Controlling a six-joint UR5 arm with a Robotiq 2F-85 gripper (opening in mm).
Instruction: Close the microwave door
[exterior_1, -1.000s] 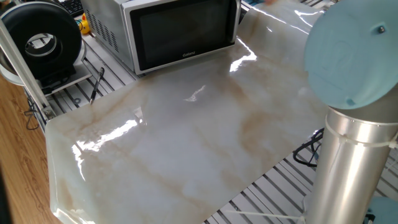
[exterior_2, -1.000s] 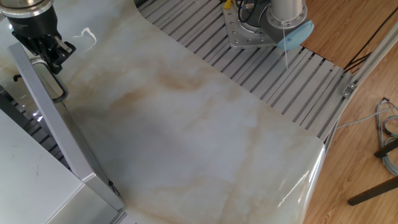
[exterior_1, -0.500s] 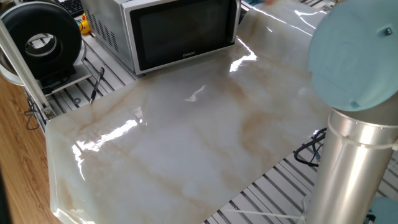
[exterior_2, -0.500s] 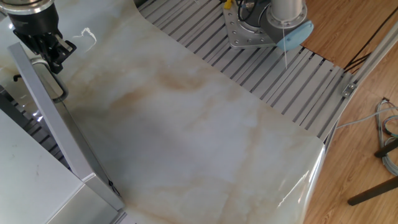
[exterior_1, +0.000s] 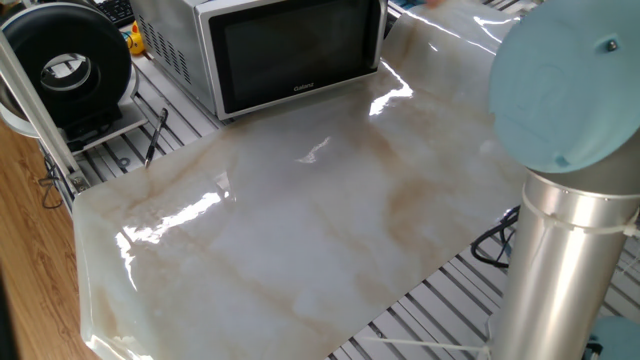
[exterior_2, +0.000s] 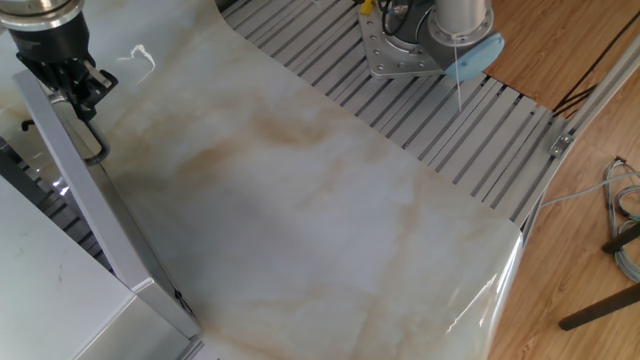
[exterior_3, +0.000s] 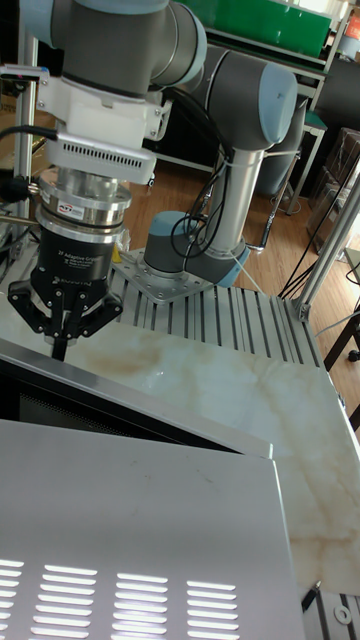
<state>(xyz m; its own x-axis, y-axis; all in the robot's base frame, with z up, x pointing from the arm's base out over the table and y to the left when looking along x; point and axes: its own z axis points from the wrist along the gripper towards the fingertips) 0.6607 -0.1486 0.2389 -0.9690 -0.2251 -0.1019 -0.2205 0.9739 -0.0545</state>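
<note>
Tall fixed view: I see the gripper (exterior_3: 60, 335) with fingers pinched narrow, holding nothing, at the microwave door's (exterior_3: 130, 400) top edge | door's white logo unreadable – microwave (exterior_1: 265, 50) in the near foreground | gripper barely moved since half a second ago | black fan device (exterior_1: 68, 62) beside microwave.

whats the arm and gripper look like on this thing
The arm is silver-grey tubing with pale blue joint caps, on a metal base plate. The wrist carries a white slotted block and a silver ring with a red-marked label. The gripper is black, with dark fingers. Black cables run alongside.
</note>
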